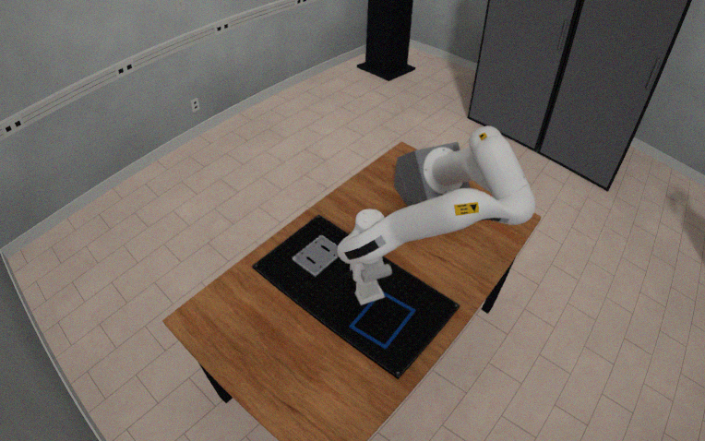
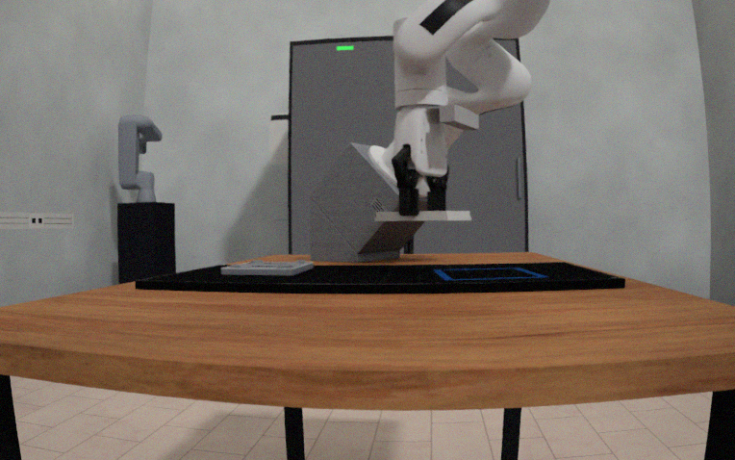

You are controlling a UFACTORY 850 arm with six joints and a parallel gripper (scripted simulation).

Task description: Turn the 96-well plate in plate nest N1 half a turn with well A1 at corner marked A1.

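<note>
Top view. The gripper [image 1: 370, 284] hangs over the black mat [image 1: 291, 275] on the worktop [image 1: 269, 358], with the 96-well plate [image 1: 370, 295] carried beneath it. The jaws pinch the plate across its width and stand wide because the plate fills them. The plate is airborne, just beside the far-left corner of the blue-outlined nest N1 [image 1: 383, 319], toward the middle of the worktop and away from the worktop's right edge. Its long axis runs at a slant to the nest outline. The cut-off corner and the A1 mark are too small to tell. A grey fixture [image 1: 316, 254] lies on the mat nearer the worktop's left edge, well apart from the plate.

Exterior view. The plate [image 2: 428, 216] sits level between the dark fingers [image 2: 406, 187], well above the mat [image 2: 379, 279]. The nest [image 2: 490, 273] lies below and toward the right edge of the worktop [image 2: 346, 336], so the plate is offset leftward from it.

Judgement: the coming move depends on the wrist finishing the half turn until the plate's long axis is parallel to the nest's long sides, followed by a shift toward the right edge and a straight descent.
</note>
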